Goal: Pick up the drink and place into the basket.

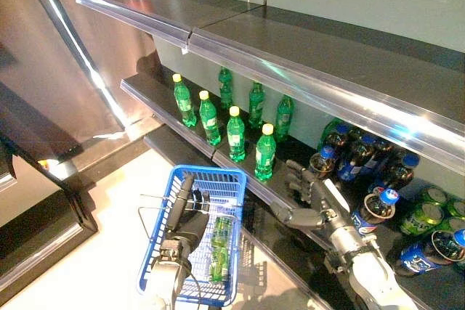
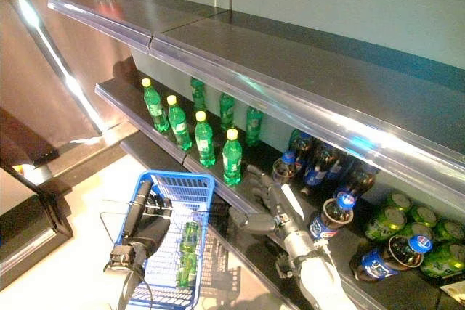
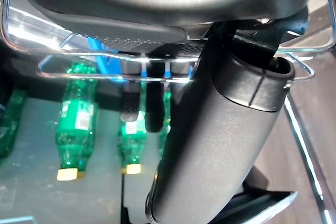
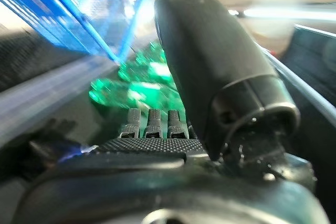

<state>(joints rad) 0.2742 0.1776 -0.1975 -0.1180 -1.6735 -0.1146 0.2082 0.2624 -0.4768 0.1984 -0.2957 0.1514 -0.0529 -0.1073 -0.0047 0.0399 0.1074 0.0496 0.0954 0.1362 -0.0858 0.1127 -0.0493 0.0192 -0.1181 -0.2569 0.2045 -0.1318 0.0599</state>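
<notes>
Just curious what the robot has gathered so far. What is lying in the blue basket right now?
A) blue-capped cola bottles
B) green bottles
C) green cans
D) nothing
B: green bottles lie on the floor of the blue basket, whose handle the left hand holds.

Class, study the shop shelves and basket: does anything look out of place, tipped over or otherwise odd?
No. On the lower shelf, several dark cola bottles with blue caps stand upright, and the green yellow-capped bottles stand upright in rows. Nothing looks spilled.
</notes>
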